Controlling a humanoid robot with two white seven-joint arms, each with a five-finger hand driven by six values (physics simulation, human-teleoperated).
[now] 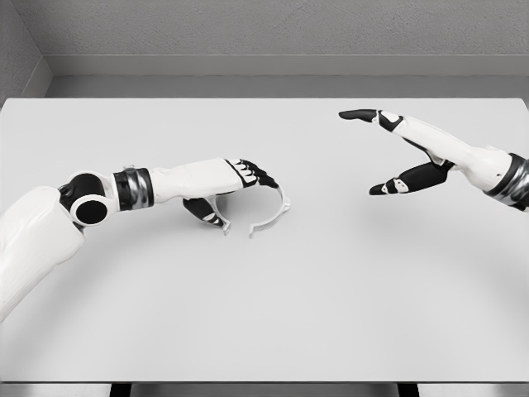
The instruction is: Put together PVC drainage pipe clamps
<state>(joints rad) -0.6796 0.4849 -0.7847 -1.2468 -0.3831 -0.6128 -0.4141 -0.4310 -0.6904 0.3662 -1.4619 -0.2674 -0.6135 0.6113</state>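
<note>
My left arm: it comes in from the lower left of the frame and reaches toward the middle, forearm low over the tabletop (273, 314).
My left hand (235, 186): left of centre, fingers curled down over the rim of the pipe clamp, thumb tucked underneath near the clamp's left end; it grips the clamp along its upper left arc.
Pipe clamp (279, 208): a thin white open ring, just left of the frame's centre, lying on the tabletop with its gap facing the lower left; its right arc curves free of my fingers, and its two ends sit near my thumb.
Tabletop: plain white, filling most of the frame, with a grey wall along the top edge.
My right hand (405, 153): upper right of the frame, well apart from the clamp, fingers spread, index stretched toward the left, thumb lower and apart; it holds nothing and hovers above the tabletop.
</note>
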